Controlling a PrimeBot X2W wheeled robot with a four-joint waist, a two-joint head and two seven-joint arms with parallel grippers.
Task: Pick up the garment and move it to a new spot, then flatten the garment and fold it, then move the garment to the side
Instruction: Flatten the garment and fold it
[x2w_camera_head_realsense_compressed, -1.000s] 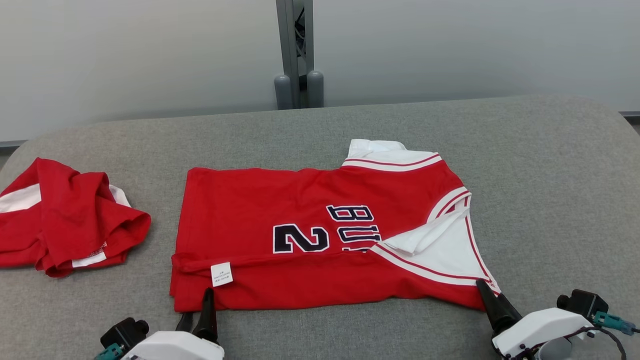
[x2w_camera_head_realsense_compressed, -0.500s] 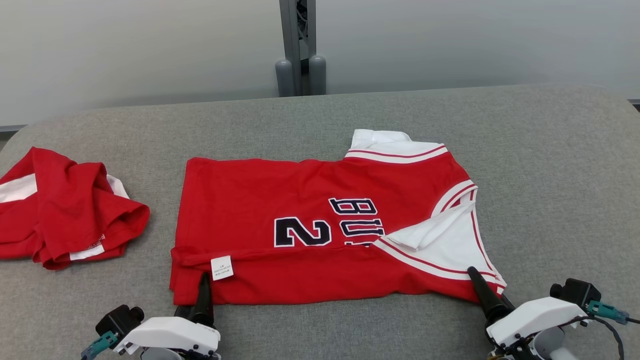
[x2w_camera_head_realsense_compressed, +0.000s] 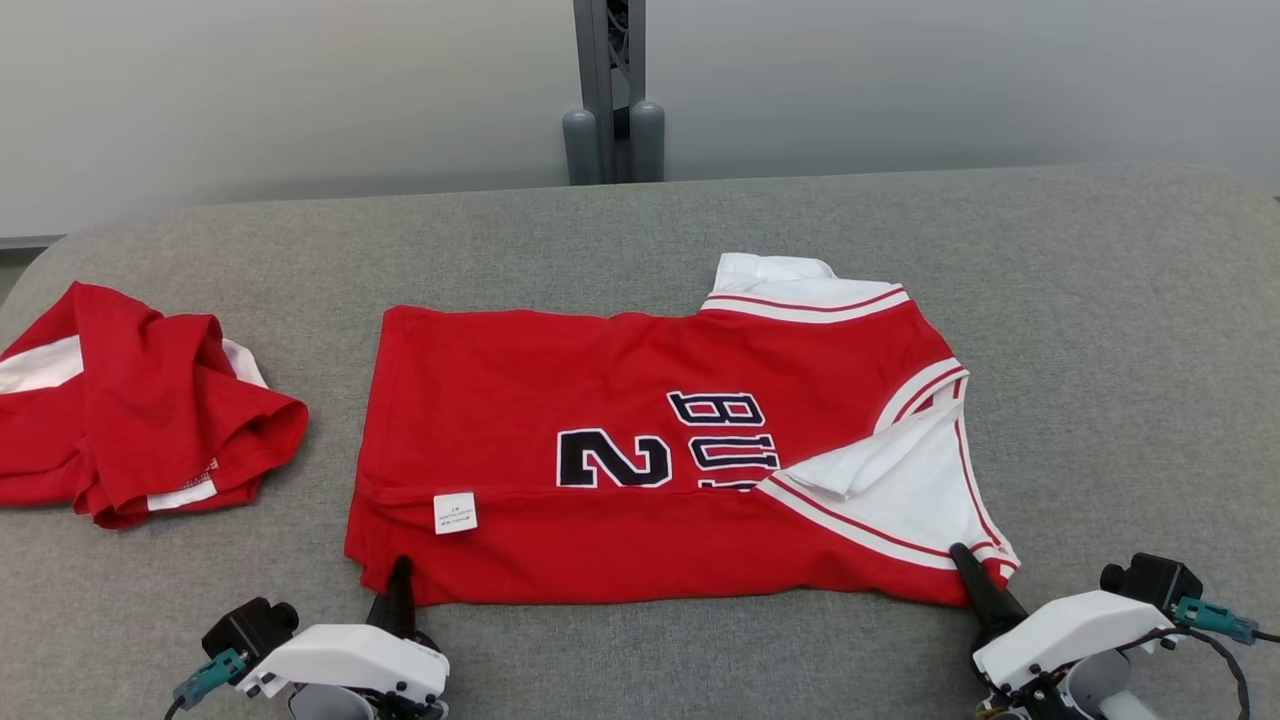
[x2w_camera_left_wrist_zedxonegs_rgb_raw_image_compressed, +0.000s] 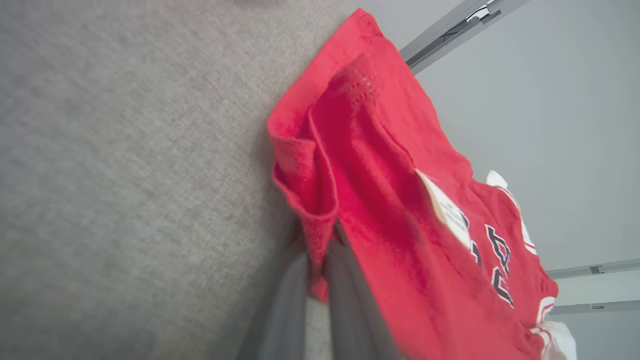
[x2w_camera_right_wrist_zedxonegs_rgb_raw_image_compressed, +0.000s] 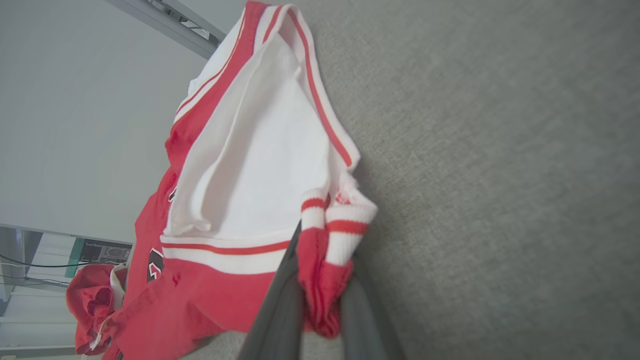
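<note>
The garment (x2w_camera_head_realsense_compressed: 620, 400) is a red jersey with white trim and dark lettering, lying flat and folded lengthwise on the grey table (x2w_camera_head_realsense_compressed: 1100, 350). My left gripper (x2w_camera_head_realsense_compressed: 400, 575) is shut on its near-left hem corner; the left wrist view shows red cloth (x2w_camera_left_wrist_zedxonegs_rgb_raw_image_compressed: 390, 200) bunched between the fingers (x2w_camera_left_wrist_zedxonegs_rgb_raw_image_compressed: 350, 280). At the near-right corner my right gripper (x2w_camera_head_realsense_compressed: 965, 560) is shut on the striped white-and-red edge. In the right wrist view that edge (x2w_camera_right_wrist_zedxonegs_rgb_raw_image_compressed: 325, 270) is pinched between the two fingers, with the white shoulder panel (x2w_camera_right_wrist_zedxonegs_rgb_raw_image_compressed: 250, 170) beyond.
A second red garment (x2w_camera_head_realsense_compressed: 130, 400) lies crumpled at the table's left end, also in the right wrist view (x2w_camera_right_wrist_zedxonegs_rgb_raw_image_compressed: 92, 305). A grey post (x2w_camera_head_realsense_compressed: 610, 90) stands behind the table's far edge against a pale wall. Bare grey table stretches to the right and beyond the jersey.
Both grippers have gone from open to shut, each pinching a near corner of the jersey. The head camera has shifted slightly; the jersey still lies flat.
</note>
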